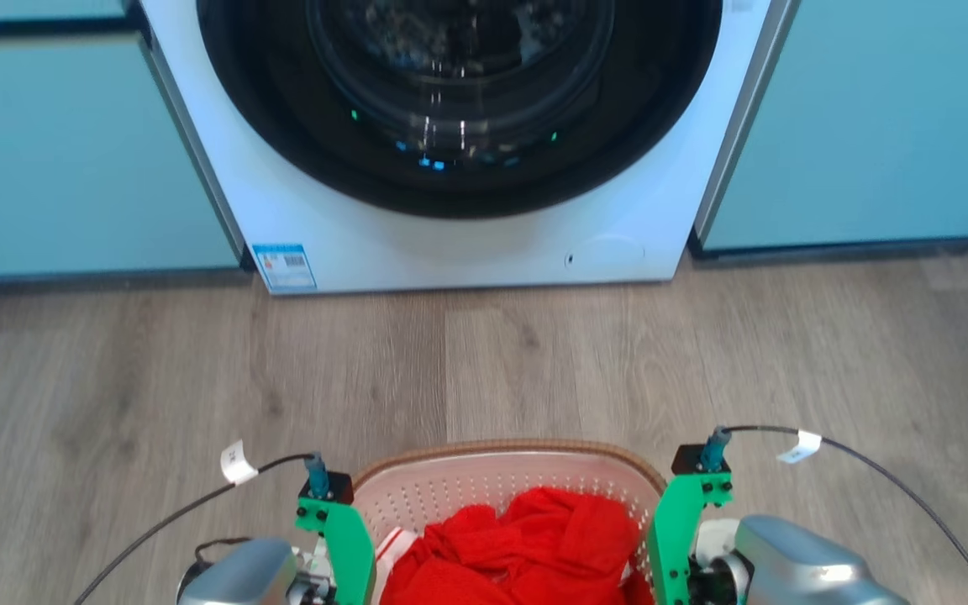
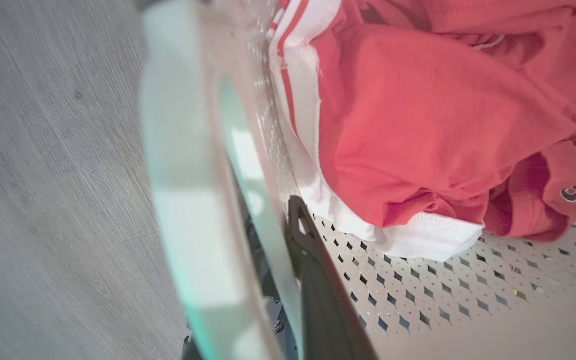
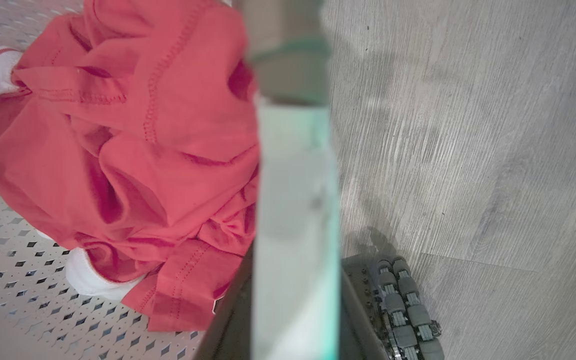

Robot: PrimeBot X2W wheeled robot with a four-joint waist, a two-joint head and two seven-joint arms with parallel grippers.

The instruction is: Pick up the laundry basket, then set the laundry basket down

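Up close, left hand [image 2: 273, 222] and right hand [image 3: 293, 280] clamp the laundry basket [image 2: 418, 300]; head view adds a washing machine [image 1: 467, 248].

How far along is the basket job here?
Done: left gripper and right gripper each clamp a side of the white perforated plastic laundry basket with brown woven rim. In hand: holding it, apparently lifted, red clothes inside. Left: setting it down on the wood-look floor.

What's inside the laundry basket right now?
Crumpled red clothing with white striped trim lies in the laundry basket. Anything beneath the cloth is hidden.
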